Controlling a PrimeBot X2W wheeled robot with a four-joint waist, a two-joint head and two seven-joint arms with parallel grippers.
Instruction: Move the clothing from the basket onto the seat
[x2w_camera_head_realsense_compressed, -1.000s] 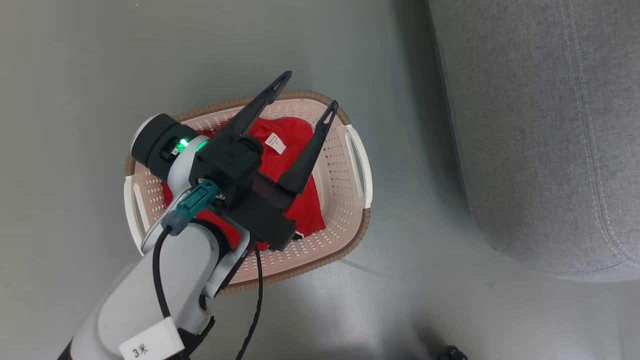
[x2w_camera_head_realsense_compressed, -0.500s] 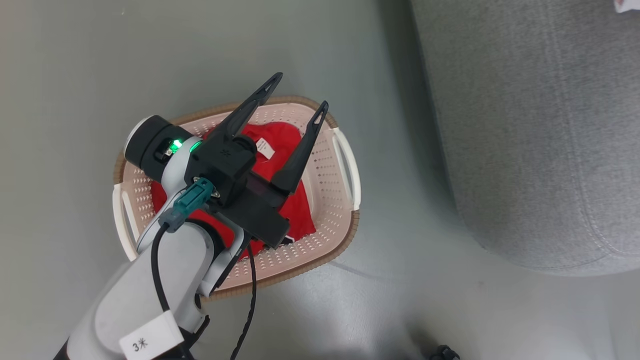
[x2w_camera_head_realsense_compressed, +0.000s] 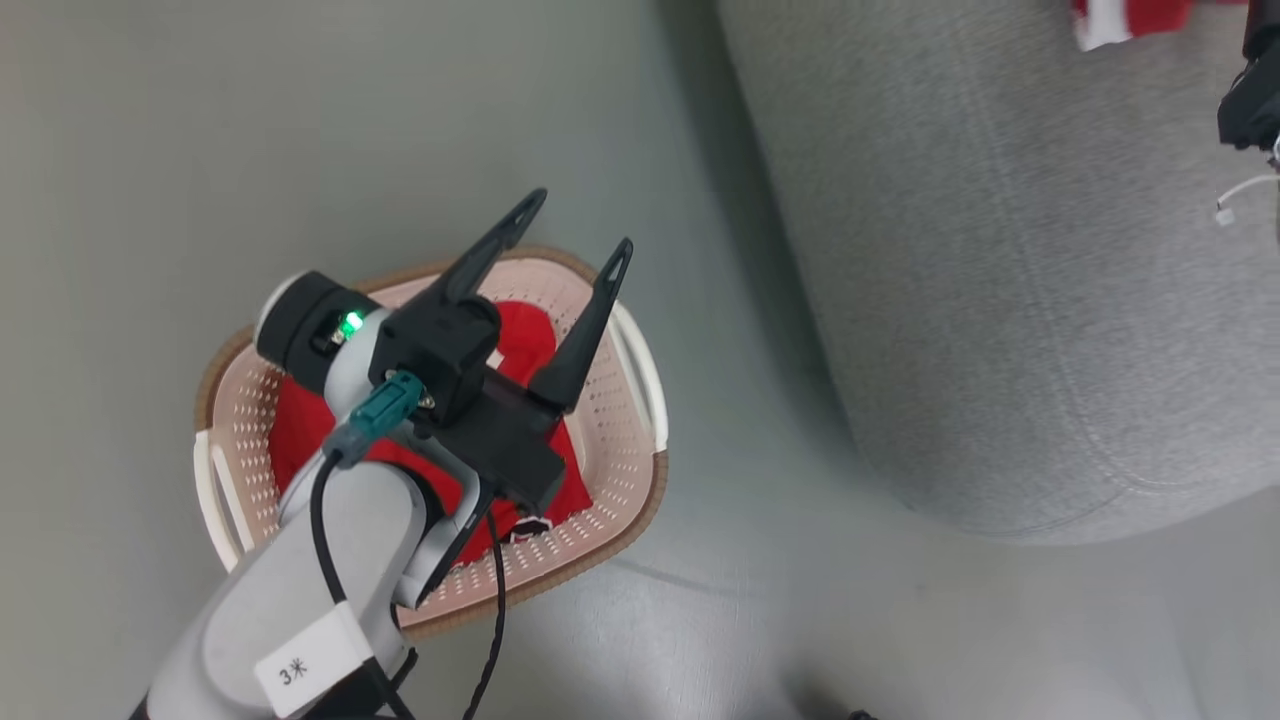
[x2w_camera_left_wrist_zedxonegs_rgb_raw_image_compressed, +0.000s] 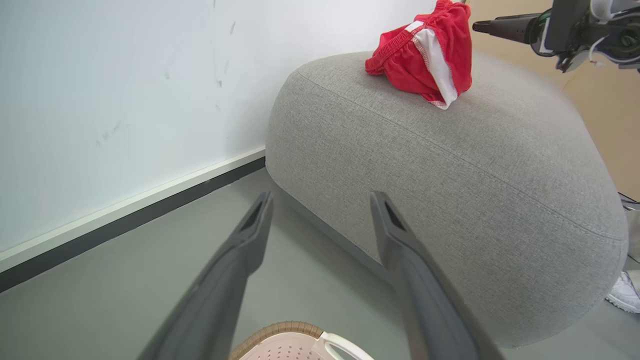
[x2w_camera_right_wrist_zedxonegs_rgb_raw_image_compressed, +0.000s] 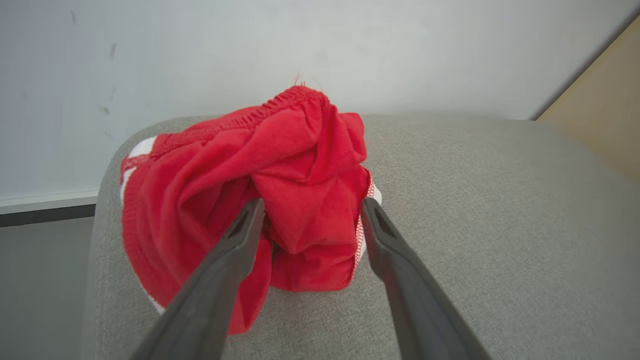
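Clothing is split between two places: a red shirt (x2w_camera_head_realsense_compressed: 522, 338) lies crumpled in the basket (x2w_camera_head_realsense_compressed: 625, 440) at the lower left of the head view, partly hidden under the arm, while a red striped garment (x2w_camera_left_wrist_zedxonegs_rgb_raw_image_compressed: 425, 55) sits bunched on top of the seat (x2w_camera_head_realsense_compressed: 1000, 300), at the upper right of the left wrist view. Both pieces look light, limp and easy to crease, so I judge that they will sag and trail from any grip rather than keep a shape. A pinch on a raised fold or thick bunch near the middle of the shirt should lift most of it at once, whereas a hem or sleeve would probably leave cloth dragging over the basket's rim. The left claw (x2w_camera_head_realsense_compressed: 578, 220) hangs over the basket with its two fingers spread wide and nothing between them, above the shirt and not touching it. The right claw (x2w_camera_right_wrist_zedxonegs_rgb_raw_image_compressed: 311, 202) is also spread, its fingers either side of the bunched garment in the right wrist view; the left wrist view shows a fingertip just beside the cloth and apart from it, so it seems to hold nothing. The seat is a large rounded cushion of grey woven fabric with a faint seam, soft enough that cloth should settle without sliding. The basket stands on a smooth grey-green floor (x2w_camera_head_realsense_compressed: 300, 120), near the seat but not touching it. Behind the seat rises a plain white wall (x2w_camera_left_wrist_zedxonegs_rgb_raw_image_compressed: 125, 75) with a dark skirting (x2w_camera_left_wrist_zedxonegs_rgb_raw_image_compressed: 125, 226) along its foot.
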